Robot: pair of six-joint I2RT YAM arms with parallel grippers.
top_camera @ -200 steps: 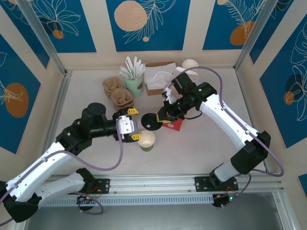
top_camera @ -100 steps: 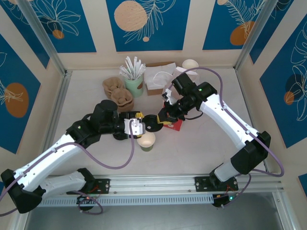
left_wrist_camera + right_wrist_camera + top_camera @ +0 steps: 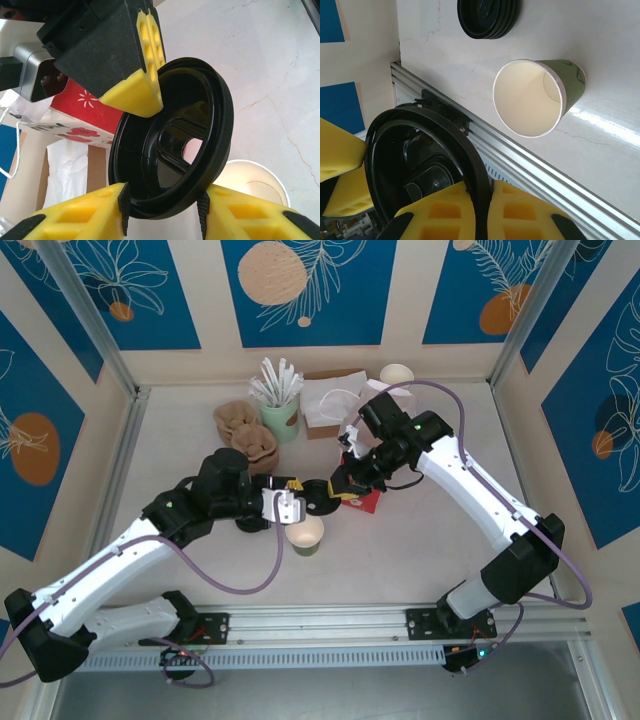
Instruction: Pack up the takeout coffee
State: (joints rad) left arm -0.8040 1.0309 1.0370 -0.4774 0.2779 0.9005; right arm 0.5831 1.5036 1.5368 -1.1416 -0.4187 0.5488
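The takeout coffee's green paper cup [image 3: 305, 533] stands lidless on the table, seen too in the right wrist view [image 3: 535, 97] and as a white rim [image 3: 255, 177]. Just above and behind it a black lid [image 3: 318, 495] hangs on edge in the air. My right gripper [image 3: 338, 488] is shut on the lid's rim [image 3: 420, 165], fingers pinching it [image 3: 479, 192]. My left gripper [image 3: 290, 502] has its pads at opposite sides of the same lid [image 3: 172, 140], not yet closed on it [image 3: 162, 210]. The red bag [image 3: 365, 500] lies behind the right gripper.
A stack of black lids [image 3: 487, 17] lies near the cup. At the back are a green cup of stirrers [image 3: 278, 400], brown cup carriers [image 3: 245, 430], white bags in a cardboard box [image 3: 330, 400] and stacked white cups [image 3: 397, 375]. A metal rail [image 3: 320, 625] runs along the near edge.
My left arm has swung right to the lid, and its jaws have narrowed but do not yet grip it. The right gripper has held the lid still.
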